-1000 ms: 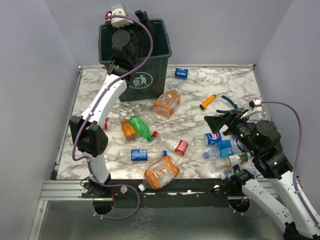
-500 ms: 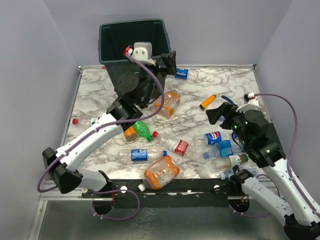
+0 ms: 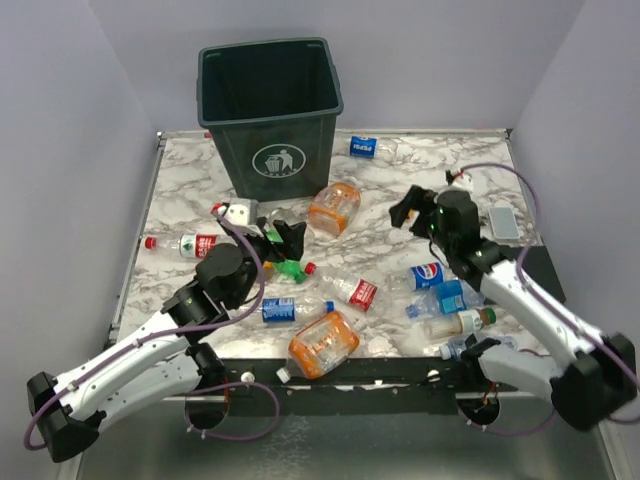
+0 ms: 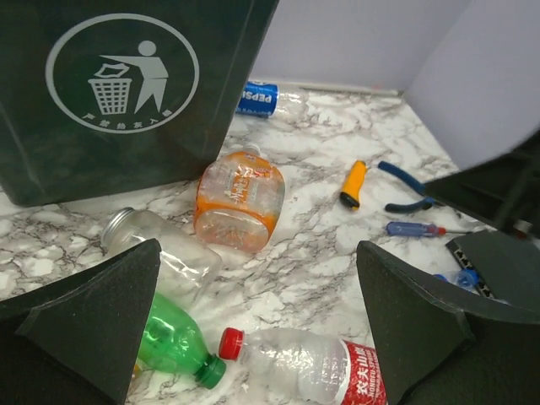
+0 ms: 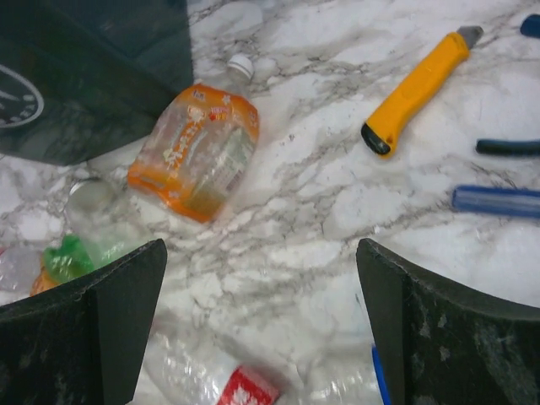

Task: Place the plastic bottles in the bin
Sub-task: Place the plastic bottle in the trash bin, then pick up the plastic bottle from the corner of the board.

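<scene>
The dark green bin (image 3: 270, 110) stands at the back of the table. Several plastic bottles lie on the marble in front of it. My left gripper (image 3: 287, 240) hangs open and empty above a green bottle (image 4: 173, 344) and a red-capped clear bottle (image 4: 312, 363). An orange-tinted bottle (image 4: 239, 196) and a capless clear bottle (image 4: 160, 249) lie just beyond, by the bin (image 4: 126, 84). My right gripper (image 3: 408, 206) is open over bare marble right of the orange-tinted bottle (image 5: 196, 152). A red-labelled bottle (image 5: 245, 388) shows blurred below my right gripper (image 5: 261, 253).
A yellow cutter (image 5: 413, 84), dark-handled pliers (image 5: 506, 147) and a blue screwdriver (image 5: 496, 201) lie right of the right gripper. More bottles crowd the front right (image 3: 445, 297), front centre (image 3: 322, 343), left edge (image 3: 185, 243) and back (image 3: 365, 147). A grey slab (image 3: 503, 222) sits at the right edge.
My left arm has swung down from over the bin to the table near the green bottle. My right gripper has moved back and left toward the table's middle. Both stay open.
</scene>
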